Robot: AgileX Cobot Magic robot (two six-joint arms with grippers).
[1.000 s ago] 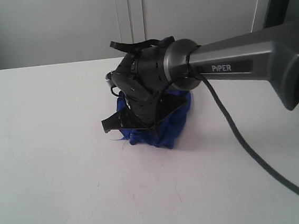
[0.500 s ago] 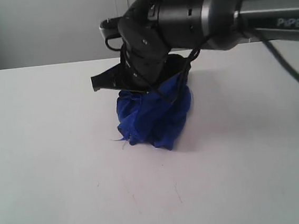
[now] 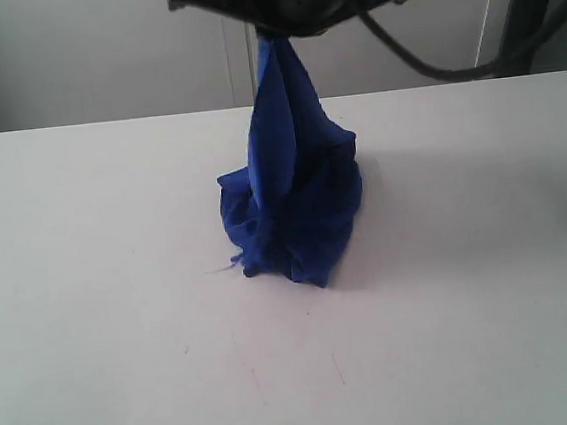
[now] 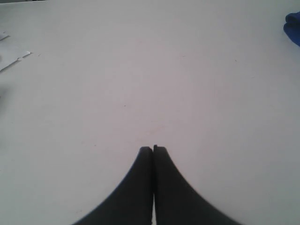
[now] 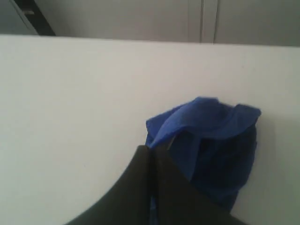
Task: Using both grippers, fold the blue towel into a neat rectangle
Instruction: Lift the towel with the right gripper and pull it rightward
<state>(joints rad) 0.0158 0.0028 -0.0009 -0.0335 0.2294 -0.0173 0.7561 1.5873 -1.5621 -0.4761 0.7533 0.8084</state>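
**Operator:** Report end-effector state.

**Technician:** Right gripper (image 3: 274, 31): jaws closed on a pinch of the blue towel (image 3: 293, 211), which rises in a narrow peak above the table (image 3: 92, 311). The rest of the cloth lies bunched on the table, directly beneath the pinch. Left gripper (image 4: 153, 149): jaws pressed together, empty, held well above bare table and well apart from the towel.

**Operator:** Procedure for this step?

**Technician:** In my judgement, the step is unbunching. Raise the pinch slowly until the cloth hangs clear of the table, because a thin pinch may slip. Then open the left gripper, take a free corner and spread the towel flat.

**Operator:** Markings?

**Technician:** No writing, brand or label can be read in any view.
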